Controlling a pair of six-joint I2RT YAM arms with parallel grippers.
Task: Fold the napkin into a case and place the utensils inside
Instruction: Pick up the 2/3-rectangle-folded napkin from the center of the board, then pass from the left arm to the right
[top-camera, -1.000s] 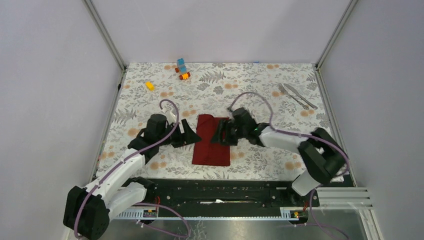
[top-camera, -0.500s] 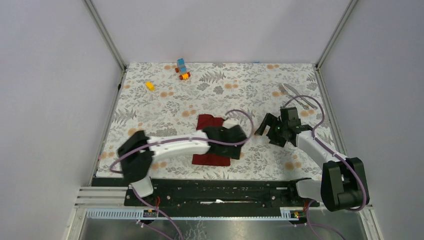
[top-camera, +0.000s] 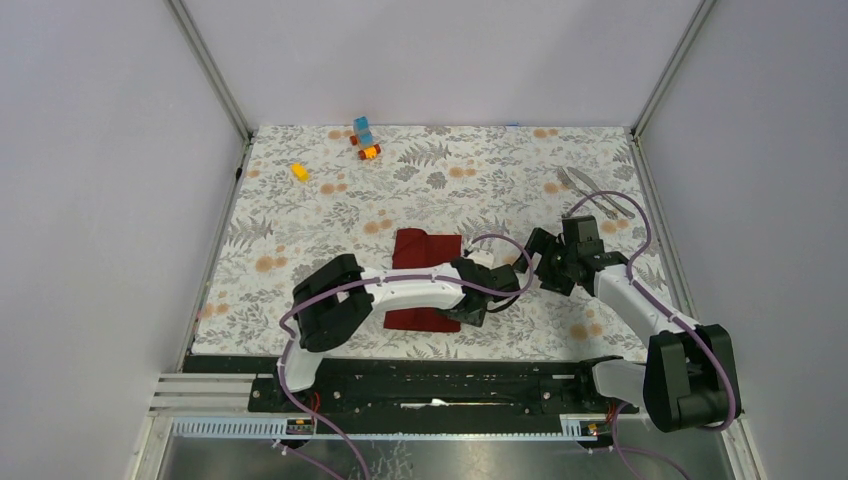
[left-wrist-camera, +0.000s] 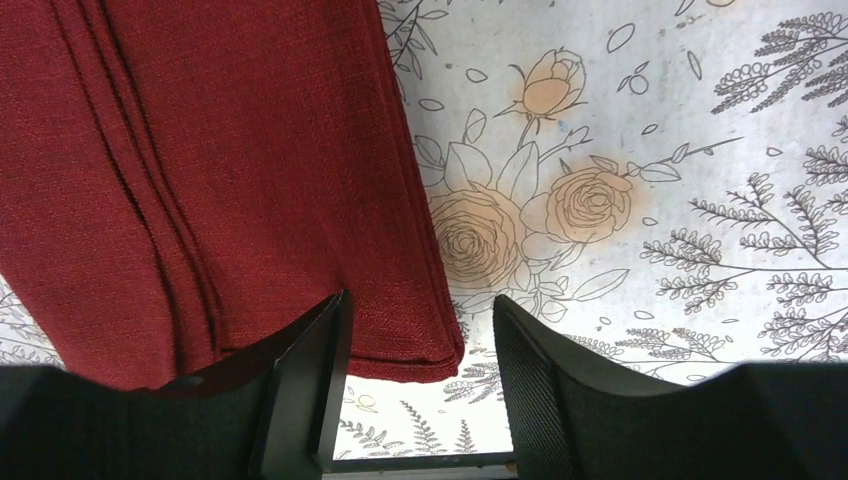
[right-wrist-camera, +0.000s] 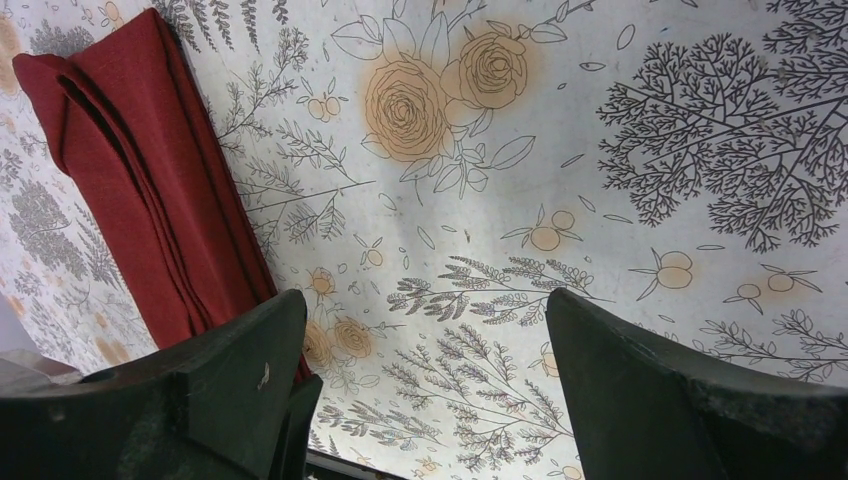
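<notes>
Left end effector (left-wrist-camera: 418, 305) swung across folded napkin (top-camera: 422, 252), spread at its corner, right end effector (right-wrist-camera: 425, 298) spread, 2 utensils (top-camera: 595, 192) outside

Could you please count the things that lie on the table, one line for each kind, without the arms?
Napkin: 1
Fork: 1
Knife: 1
Yellow block: 1
Blue and orange block cluster: 1 (its pieces are too small to count)
Total: 5
</notes>
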